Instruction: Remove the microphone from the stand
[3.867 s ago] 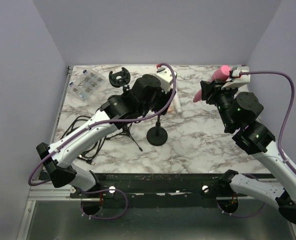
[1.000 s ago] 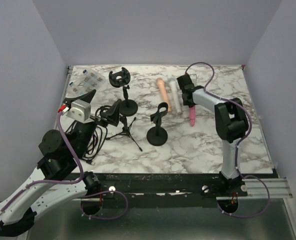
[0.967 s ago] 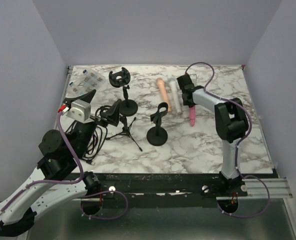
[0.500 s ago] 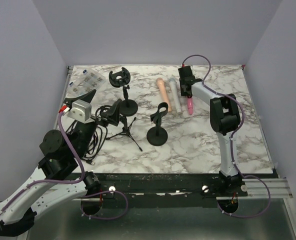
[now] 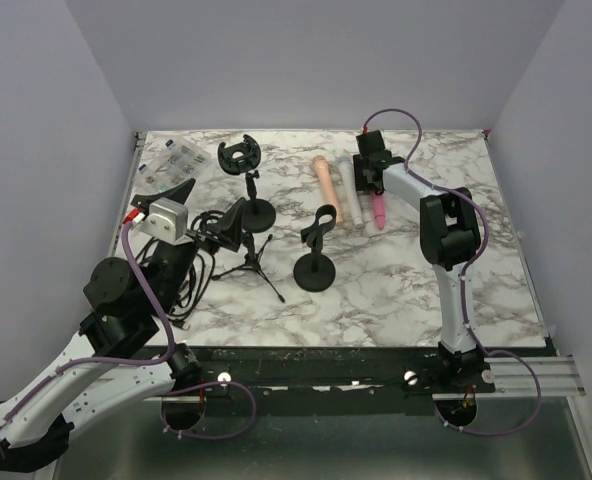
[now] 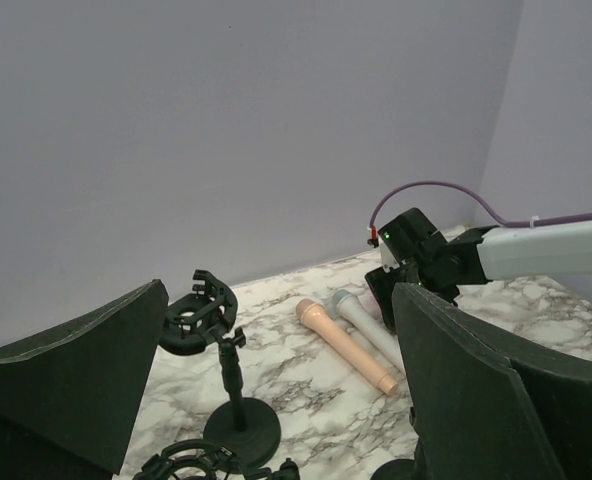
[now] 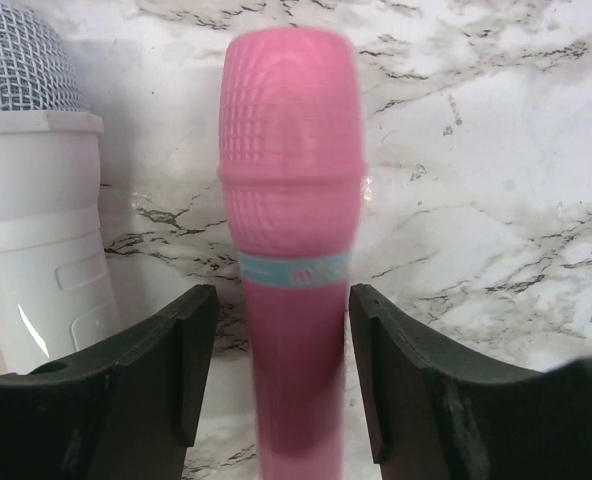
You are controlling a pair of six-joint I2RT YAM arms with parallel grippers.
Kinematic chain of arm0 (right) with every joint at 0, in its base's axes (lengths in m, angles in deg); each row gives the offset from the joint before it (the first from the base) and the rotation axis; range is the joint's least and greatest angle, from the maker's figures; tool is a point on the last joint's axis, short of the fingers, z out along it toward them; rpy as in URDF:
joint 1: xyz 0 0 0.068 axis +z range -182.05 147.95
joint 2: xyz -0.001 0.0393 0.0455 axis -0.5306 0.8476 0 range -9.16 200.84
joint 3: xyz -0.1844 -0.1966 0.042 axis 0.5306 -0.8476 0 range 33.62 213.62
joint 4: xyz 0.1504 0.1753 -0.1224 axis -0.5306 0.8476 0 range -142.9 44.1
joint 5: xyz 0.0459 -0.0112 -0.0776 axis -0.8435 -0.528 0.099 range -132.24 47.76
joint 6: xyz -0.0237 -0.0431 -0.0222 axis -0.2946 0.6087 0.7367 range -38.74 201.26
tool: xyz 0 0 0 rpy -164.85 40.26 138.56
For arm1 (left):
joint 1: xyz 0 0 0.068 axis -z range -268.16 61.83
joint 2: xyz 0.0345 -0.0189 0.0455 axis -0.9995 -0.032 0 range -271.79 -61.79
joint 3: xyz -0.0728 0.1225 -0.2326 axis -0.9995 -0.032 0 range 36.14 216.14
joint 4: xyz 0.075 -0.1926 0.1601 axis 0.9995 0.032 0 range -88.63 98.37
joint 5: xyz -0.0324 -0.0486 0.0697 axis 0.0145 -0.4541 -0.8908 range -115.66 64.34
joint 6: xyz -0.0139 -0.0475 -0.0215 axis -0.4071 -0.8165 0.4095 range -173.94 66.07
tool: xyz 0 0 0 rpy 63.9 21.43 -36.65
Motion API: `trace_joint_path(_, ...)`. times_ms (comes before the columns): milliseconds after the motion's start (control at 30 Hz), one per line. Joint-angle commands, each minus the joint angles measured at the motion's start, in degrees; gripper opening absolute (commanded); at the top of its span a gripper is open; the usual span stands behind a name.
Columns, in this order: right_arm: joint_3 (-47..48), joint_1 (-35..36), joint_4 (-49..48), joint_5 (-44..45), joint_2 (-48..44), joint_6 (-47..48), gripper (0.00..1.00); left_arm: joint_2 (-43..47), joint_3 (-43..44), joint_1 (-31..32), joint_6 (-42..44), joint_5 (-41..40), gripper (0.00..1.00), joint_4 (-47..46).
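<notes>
The pink microphone lies flat on the marble table at the back, beside a white microphone and a peach one. My right gripper reaches over it; in the right wrist view the fingers stand open on either side of the pink microphone, with a gap on each side. The black clip stand stands empty at mid-table. My left gripper is pulled back at the left, open and empty.
A round-base stand with a shock mount stands at the back left, also in the left wrist view. A tripod stand and a tangle of black cables lie at the left. A clear parts box sits in the far left corner.
The left arm has drawn back from the stand to the left. The right arm carried the pink microphone from mid-air down beside the white one and opened its jaws.
</notes>
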Motion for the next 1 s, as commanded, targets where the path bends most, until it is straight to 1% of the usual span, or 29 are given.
trace_joint_path(0,0.38,-0.18,1.03,-3.10,0.55,-0.78,0.64,-0.42,-0.34,-0.22,0.13,-0.56,0.99,-0.65)
trace_joint_path(167,1.68,-0.18,2.68,-2.86,-0.63,-0.86,0.66,-0.60,-0.26,-0.23,0.22,-0.65,0.99,-0.61)
trace_joint_path(367,2.67,-0.18,4.29,-1.82,-4.27,-1.27,0.73,-0.81,-0.26,-0.18,0.07,-0.49,0.99,-0.61)
trace_joint_path(533,2.46,-0.18,6.19,-2.61,-8.17,-2.95,0.77,-0.95,-0.13,-0.29,-0.39,0.05,0.99,-0.32)
trace_joint_path(733,-1.37,-0.18,7.86,-3.01,-16.05,-5.12,0.80,-0.54,0.09,-0.25,-0.83,0.30,0.99,0.03)
trace_joint_path(967,-9.72,-0.18,8.67,-6.74,-29.63,-7.90,0.83,-0.40,-0.24,-0.22,-1.40,0.39,0.99,-0.21)
